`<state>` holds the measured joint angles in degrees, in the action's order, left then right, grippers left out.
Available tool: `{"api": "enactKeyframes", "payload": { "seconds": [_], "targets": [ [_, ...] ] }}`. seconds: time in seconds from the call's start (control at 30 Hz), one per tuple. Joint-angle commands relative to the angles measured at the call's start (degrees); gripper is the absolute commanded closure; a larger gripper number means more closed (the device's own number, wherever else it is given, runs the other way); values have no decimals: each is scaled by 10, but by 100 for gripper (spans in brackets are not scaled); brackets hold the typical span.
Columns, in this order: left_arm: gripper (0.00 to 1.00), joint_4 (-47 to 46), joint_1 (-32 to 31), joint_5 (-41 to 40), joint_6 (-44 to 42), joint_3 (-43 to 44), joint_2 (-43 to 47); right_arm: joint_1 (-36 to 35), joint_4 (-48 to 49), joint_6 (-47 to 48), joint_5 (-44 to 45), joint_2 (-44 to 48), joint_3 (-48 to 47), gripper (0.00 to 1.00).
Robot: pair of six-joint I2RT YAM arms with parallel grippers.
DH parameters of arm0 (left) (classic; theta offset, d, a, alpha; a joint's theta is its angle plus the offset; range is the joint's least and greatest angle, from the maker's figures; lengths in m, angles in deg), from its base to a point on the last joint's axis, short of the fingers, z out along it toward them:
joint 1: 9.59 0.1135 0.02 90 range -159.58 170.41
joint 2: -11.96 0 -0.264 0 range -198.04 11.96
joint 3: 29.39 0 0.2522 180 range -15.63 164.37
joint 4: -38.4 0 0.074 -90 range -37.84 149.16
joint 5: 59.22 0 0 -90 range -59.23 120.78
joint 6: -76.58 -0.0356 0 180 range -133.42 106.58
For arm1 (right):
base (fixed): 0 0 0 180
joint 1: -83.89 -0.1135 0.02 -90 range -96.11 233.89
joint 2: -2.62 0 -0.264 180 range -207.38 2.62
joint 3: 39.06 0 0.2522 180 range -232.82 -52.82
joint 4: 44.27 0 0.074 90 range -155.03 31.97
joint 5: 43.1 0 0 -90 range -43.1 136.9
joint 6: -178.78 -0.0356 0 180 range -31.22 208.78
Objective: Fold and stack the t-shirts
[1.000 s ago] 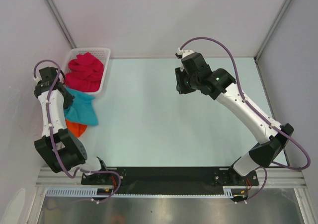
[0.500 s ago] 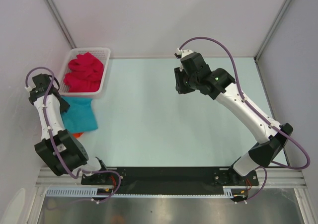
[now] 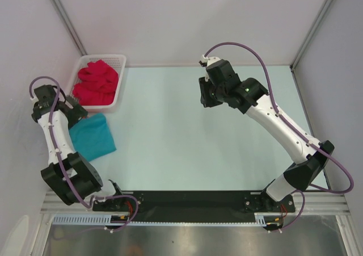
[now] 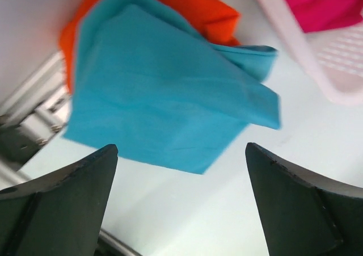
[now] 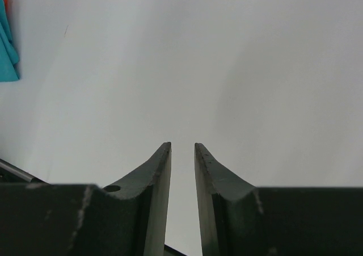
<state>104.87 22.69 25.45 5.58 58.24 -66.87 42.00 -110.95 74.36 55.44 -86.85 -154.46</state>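
Table (image 3: 198, 131): pale, everything sits on it. White lattice basket (image 3: 121, 77) at its far-left corner is the landmark.

Right arm (image 3: 278, 125): reaches over the table well to the right of the basket. Left arm (image 3: 57, 137): stands just on the near side of the basket, along the table's left edge.

Teal-blue t-shirt (image 3: 93, 137): folded into a rough rectangle, flat on the table just beside the basket's near wall; touching or not, cannot tell. Crimson-pink t-shirt (image 3: 96, 83): bunched up inside the basket, unfolded. Orange t-shirt (image 4: 198, 6): under the teal one, a strip sticking out past its edge, close to the basket wall; seen in both wrist views.

Left gripper (image 4: 180, 154): next to the basket's near-left corner, above the teal shirt, jaws spread wide, nothing between them, clear of the cloth. Right gripper (image 5: 182, 148): far right of the basket, over bare table, jaws a narrow slit apart, holding nothing.
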Motion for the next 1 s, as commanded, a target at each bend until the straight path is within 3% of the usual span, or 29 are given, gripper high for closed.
{"api": "enactKeyframes", "payload": {
  "seconds": [0.0,0.17,0.57,0.97],
  "targets": [
    [0,-66,3,172,15,-36,9,-3,4,4,-7,-3,-20,72],
    [0,-105,2,205,34,-64,-51,-2,3,5,-2,-2,-17,72],
    [0,-86,-12,-38,28,9,-102,4,6,11,-12,-47,-43,72],
    [0,-79,-14,-18,27,67,-178,1,15,8,-28,-105,-84,72]
  ]
}}
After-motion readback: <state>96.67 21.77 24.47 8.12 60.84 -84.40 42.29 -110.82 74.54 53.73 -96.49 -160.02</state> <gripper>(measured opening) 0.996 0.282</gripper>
